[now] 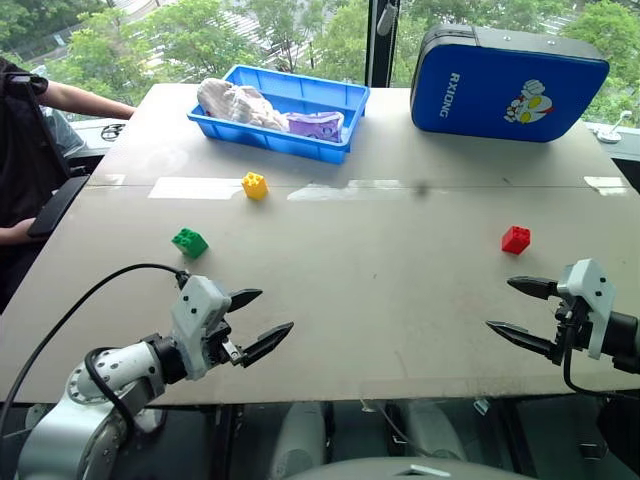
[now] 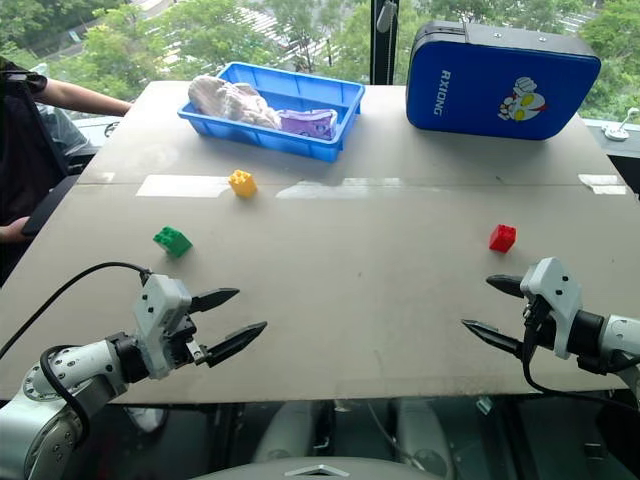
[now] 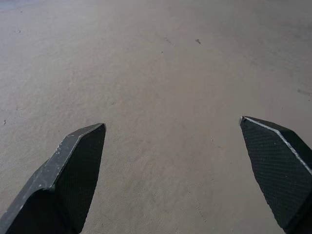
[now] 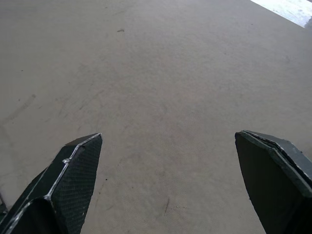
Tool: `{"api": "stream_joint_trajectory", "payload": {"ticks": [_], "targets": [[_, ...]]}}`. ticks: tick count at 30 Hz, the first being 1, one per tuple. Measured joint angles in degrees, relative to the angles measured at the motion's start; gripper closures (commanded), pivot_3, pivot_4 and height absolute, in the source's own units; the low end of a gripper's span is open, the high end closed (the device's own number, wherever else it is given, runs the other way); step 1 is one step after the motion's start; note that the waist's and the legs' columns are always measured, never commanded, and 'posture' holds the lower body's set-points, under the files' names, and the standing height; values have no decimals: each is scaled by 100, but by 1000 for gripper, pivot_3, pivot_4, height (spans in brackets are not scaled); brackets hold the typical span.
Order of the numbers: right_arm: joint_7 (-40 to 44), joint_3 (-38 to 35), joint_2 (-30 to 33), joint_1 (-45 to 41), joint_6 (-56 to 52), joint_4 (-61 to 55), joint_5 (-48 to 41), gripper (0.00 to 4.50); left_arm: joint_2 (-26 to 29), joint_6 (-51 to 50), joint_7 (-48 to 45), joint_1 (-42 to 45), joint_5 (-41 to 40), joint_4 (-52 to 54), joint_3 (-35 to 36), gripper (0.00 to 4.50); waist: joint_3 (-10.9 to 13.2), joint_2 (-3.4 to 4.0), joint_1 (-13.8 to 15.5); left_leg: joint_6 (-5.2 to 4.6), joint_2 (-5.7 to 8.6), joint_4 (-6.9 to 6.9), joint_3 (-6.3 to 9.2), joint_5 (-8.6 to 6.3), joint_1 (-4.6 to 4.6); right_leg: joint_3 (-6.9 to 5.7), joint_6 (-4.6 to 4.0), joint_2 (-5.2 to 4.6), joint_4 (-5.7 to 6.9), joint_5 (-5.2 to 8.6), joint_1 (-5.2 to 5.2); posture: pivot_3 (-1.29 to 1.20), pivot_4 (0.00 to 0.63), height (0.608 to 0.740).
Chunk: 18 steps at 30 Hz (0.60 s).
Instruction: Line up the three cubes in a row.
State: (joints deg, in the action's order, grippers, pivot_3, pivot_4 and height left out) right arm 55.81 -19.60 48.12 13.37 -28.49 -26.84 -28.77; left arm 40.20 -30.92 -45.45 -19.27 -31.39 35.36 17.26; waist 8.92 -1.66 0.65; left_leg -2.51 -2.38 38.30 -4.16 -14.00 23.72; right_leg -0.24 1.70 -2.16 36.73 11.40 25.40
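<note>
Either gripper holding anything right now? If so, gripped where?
Nothing held. Left gripper and right gripper are both open over bare table. The green cube, yellow cube and red cube sit untouched.

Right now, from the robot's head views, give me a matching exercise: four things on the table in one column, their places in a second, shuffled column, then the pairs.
Things:
1. green cube
2. red cube
3. yellow cube
4. blue tray

Places:
A. just ahead of the right gripper
B. far part of the table, holding crumpled bags
C. just ahead of the left gripper
D. between the tray and the green cube

Pairs: 1-C, 2-A, 3-D, 4-B
</note>
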Motion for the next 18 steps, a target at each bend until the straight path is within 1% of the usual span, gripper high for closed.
{"api": "stream_joint_trajectory", "payload": {"ticks": [2,3,5,8,11,12,13,14,15,16,18], "targets": [[-55,-7,-11,-8,-9,0,13,21,-33,-20,48,50,-7,-7,-18,0,0,0,8,0,0,0,0,0,0,0,0,0,0,0,-1,0,150,740],[-199,-9,-50,-67,-26,7,47,21,-174,-58,166,240,-31,-10,-88,0,-1,3,15,0,2,2,0,0,1,1,0,-2,0,0,-1,0,150,740],[-756,3,-279,-456,-158,-12,152,21,-536,-303,540,892,-236,-17,-279,0,-2,1,33,-1,4,10,6,1,2,-2,0,0,2,-1,-6,0,150,740],[-1466,28,-369,-812,-596,-128,314,21,-620,-594,817,1408,-485,-17,-392,0,-4,-1,16,-1,6,9,2,1,0,2,1,1,2,-2,-8,0,150,740],[-2194,97,-343,-1295,-1552,-202,440,21,-536,-742,810,1796,-580,10,-659,0,-4,0,-4,-1,10,4,-1,1,1,9,-15,5,2,-11,-6,0,150,740],[-2483,122,-364,-1609,-2106,-193,425,21,-397,-722,700,1910,-543,18,-828,0,-4,0,-8,-1,11,4,-1,1,1,9,-22,7,2,-15,-5,0,150,740],[-2647,122,-369,-1785,-2384,-189,419,21,-319,-712,633,1984,-524,45,-929,0,-4,1,-6,-1,13,3,-1,1,5,9,-24,9,2,-16,0,0,150,740],[-3053,99,-568,-2201,-3029,-97,421,21,-258,-698,499,2105,-500,153,-1022,0,-6,-5,2,-1,14,1,2,1,3,7,-24,15,1,-16,-3,0,150,740],[-3474,87,-927,-2806,-3593,171,473,21,-218,-709,403,2424,-551,172,-1165,0,-2,-4,-2,-1,15,4,0,1,12,9,-24,18,1,-17,5,0,150,740],[-3777,61,-1144,-3231,-4042,400,510,21,-199,-709,327,2640,-628,227,-1226,0,0,1,-6,-1,17,3,-4,2,9,14,-24,17,2,-17,4,0,150,740],[-4155,9,-1361,-3723,-4635,691,592,21,-156,-707,240,2860,-716,358,-1302,0,-3,3,-2,-2,19,2,-4,1,7,14,-25,17,3,-18,2,0,150,740]]}}
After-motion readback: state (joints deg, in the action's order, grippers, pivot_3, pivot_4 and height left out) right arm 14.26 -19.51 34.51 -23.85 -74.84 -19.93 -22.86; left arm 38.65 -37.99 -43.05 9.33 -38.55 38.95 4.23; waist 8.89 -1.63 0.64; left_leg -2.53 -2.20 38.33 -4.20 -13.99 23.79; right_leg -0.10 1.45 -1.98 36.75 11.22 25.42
